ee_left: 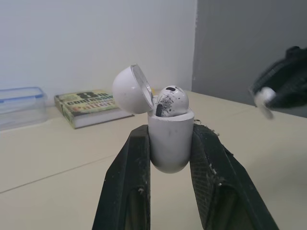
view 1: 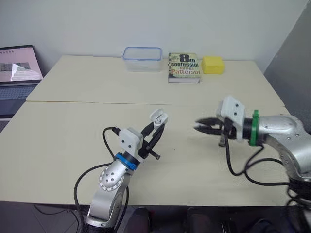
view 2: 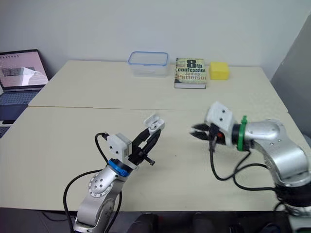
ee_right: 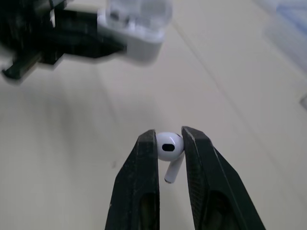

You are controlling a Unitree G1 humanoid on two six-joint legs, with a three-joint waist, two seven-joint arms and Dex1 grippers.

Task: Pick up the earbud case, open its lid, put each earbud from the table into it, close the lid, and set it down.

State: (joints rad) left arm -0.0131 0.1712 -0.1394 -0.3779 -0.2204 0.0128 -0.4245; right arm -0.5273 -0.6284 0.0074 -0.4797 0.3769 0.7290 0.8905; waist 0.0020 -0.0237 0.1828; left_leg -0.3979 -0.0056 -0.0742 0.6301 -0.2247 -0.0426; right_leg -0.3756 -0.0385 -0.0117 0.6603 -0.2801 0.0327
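Note:
My left gripper [view 1: 156,127] is shut on the white earbud case [ee_left: 169,141], held above the table with its lid [ee_left: 130,89] flipped open. One white earbud [ee_left: 171,101] sits inside the case. To the right, my right gripper [view 1: 200,126] is shut on a second white earbud [ee_right: 169,149], its stem hanging down between the fingers. It hovers above the table a short way from the case [ee_right: 136,28], pointing toward it.
At the table's far edge stand a clear plastic container [view 1: 142,58] with a blue rim, a book [view 1: 184,67] and a yellow block [view 1: 213,64]. A laptop [view 1: 18,73] sits off the table's left. A seam [view 1: 97,102] runs across the tabletop.

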